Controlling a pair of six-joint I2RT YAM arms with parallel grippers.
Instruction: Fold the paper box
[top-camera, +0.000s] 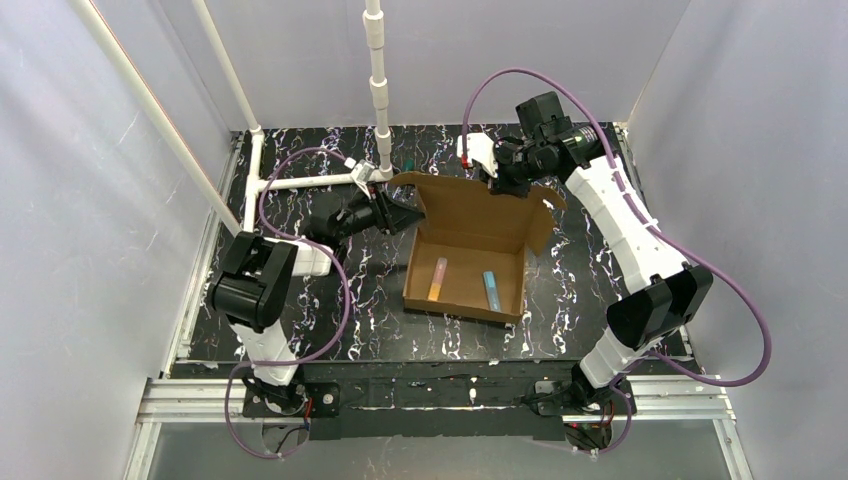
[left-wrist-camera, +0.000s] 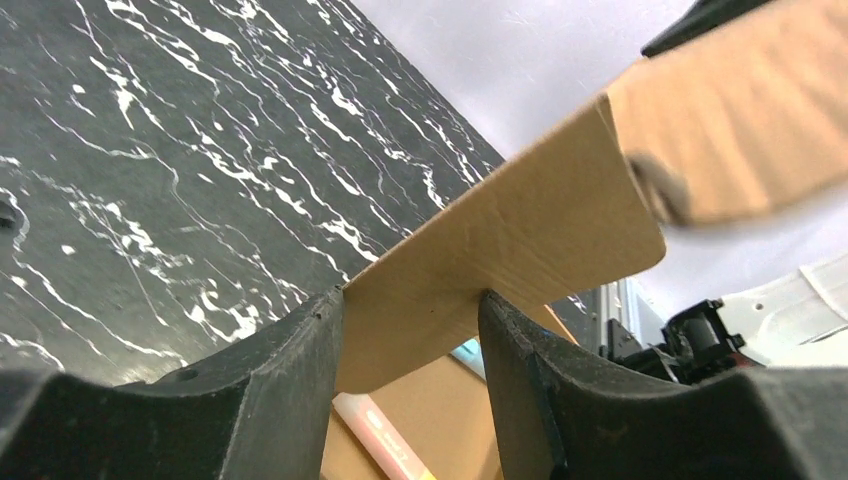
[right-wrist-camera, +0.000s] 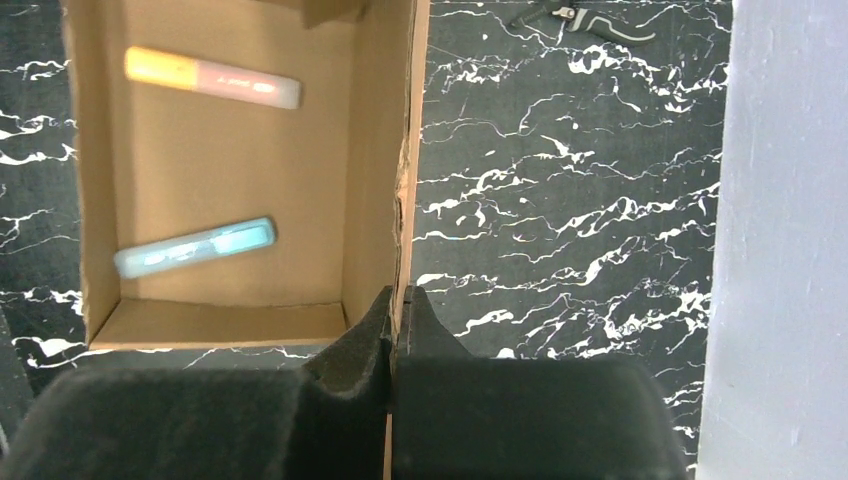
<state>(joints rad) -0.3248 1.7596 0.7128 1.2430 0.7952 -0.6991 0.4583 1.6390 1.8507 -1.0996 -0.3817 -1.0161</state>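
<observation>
At the near edge of the black, white-veined table (top-camera: 350, 300) stand the two arm bases, and both arms reach away from them toward the far side. The paper box (top-camera: 465, 215) sits around the middle of the table. It is a shallow brown cardboard tray, open on top, its front wall nearest the bases and its back panel raised at the far side. Inside the tray lie two markers, apart from each other and roughly parallel: an orange-and-pink marker (top-camera: 438, 279) on the left and a blue marker (top-camera: 491, 290) on the right. Beyond them, the left gripper (top-camera: 388, 212) meets the box at its far left corner. In its wrist view a rounded side flap (left-wrist-camera: 520, 230) runs through the gap between its fingers (left-wrist-camera: 290, 370), which stand apart. Whether they press on the flap cannot be told. At the far right, the right gripper (top-camera: 497, 182) comes down on the top of the raised panel. Its wrist view shows both fingers (right-wrist-camera: 360, 340) clenched on the thin cardboard edge, pinching it. Farthest back, a white pipe frame (top-camera: 378, 80) rises from the table.
</observation>
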